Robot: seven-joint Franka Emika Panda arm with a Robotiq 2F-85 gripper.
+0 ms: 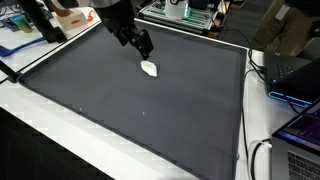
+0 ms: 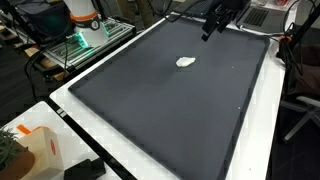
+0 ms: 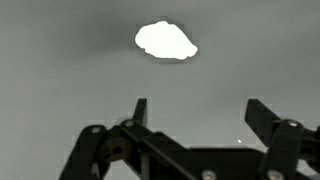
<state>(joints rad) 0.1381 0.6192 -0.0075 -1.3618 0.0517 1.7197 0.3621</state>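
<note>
1. Showing the end effector (image 1: 144,48) poised above a dark mat (image 1: 150,125) that covers most of the worktop (image 1: 40,130). The arm enters from 11 o'clock in this exterior view.
2. End effector state: the jaws stand fully apart and nothing lies between them. In the wrist view the two fingers (image 3: 139,112) rise from the lower edge, with only bare mat visible in the gap.
3. Thing nearest the end effector: a small white lump (image 1: 150,68), resting flat on the mat. It may be crumpled paper or cloth, but it is too small to tell which.
4. Position of the lump, exterior views: in one view it lies just beyond the fingertips, at 5 o'clock from them. In the other, the white lump (image 2: 186,62) lies at about 7 o'clock from the end effector (image 2: 211,27), towards the far part of the mat.
5. Position of the lump, wrist view: the white lump (image 3: 166,40) sits at 11 to 12 o'clock from the end effector (image 3: 195,108). It is ahead of the fingertips and a little towards the finger on that side, not centred in the gap.
6. Contact: none is visible. Fingertips and lump appear apart in all three views, near one another but with open mat between them.
7. Progress, as a judgement: the work appears to be at the approach stage. The end effector has been brought close to the lump and its jaws are spread. The lump is not yet touched, enclosed or lifted, and any handling of it is yet to be done.
8. Surroundings: a stand with green-lit electronics (image 2: 85,38) sits beyond the mat at 10 o'clock, well apart from the lump.
</note>
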